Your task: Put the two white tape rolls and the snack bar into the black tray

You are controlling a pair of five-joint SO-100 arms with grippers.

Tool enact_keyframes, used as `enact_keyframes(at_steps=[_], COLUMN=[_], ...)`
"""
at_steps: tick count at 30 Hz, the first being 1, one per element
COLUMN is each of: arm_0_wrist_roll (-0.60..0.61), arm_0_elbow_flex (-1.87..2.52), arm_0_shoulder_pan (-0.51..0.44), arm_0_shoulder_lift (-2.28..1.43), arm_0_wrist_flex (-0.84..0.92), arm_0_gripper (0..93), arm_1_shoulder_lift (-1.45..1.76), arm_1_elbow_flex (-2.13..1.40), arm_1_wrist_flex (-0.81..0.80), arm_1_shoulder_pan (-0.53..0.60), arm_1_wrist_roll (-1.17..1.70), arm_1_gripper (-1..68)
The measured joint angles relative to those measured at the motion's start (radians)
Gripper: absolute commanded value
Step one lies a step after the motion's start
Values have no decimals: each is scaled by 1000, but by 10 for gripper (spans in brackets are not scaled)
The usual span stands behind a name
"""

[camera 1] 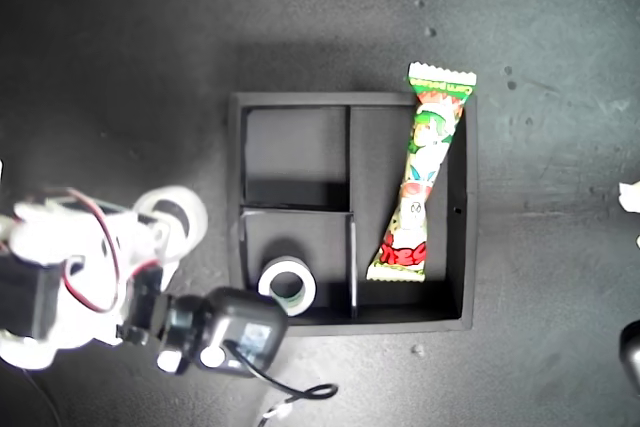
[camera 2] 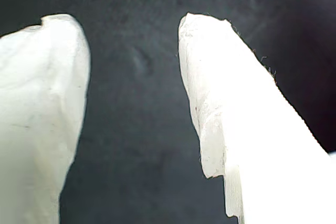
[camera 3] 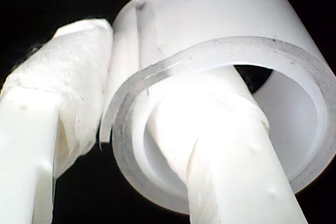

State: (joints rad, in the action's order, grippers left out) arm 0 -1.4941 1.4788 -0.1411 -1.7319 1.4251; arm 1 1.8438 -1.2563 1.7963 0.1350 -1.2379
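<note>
One tape roll (camera 3: 220, 103) pinched by my second hand (camera 3: 131, 145), outside black tray (camera 1: 236, 197).

Black tray (camera 1: 236, 197) sits mid-frame in exterior view, square, matte, w/ raised walls and dividers. Snack bar (camera 1: 422, 172) lies in its big compartment on exterior view's right, slanted, green end poking over the far wall, red end down inside. One white roll (camera 1: 287, 285) lies flat in the small near compartment, hole up. Other roll (camera 3: 220, 93) is off the tray to exterior view's left, one finger through its hole, one outside the wall.
</note>
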Motion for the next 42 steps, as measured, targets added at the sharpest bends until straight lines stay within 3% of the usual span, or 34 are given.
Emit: enact_keyframes(at_steps=[4,9,16,25,33,37,42], arm_0_wrist_roll=[173,270,281,272,268,258,272], arm_0_elbow_flex=[-245,-469,-540,-558,-586,-568,-272], arm_0_shoulder_pan=[91,147,147,127,87,120,261], arm_0_shoulder_lift=[115,353,499,528,529,471,107], arm_0_wrist_flex=[43,91,118,118,167,265,256], arm_0_gripper=[0,0,0,134,139,98,9], arm_1_shoulder_lift=[101,225,419,445,445,460,669], arm_1_elbow_flex=[-121,-319,-629,-649,-652,-653,-793], arm_1_wrist_flex=[-31,-169,-379,-399,-399,-383,-394], arm_1_shoulder_pan=[-15,-9,-12,-9,-9,-28,-40], arm_1_wrist_roll=[-66,-123,-169,-169,-169,-169,-189], arm_1_gripper=[-1,-1,-2,-2,-2,-2,-2])
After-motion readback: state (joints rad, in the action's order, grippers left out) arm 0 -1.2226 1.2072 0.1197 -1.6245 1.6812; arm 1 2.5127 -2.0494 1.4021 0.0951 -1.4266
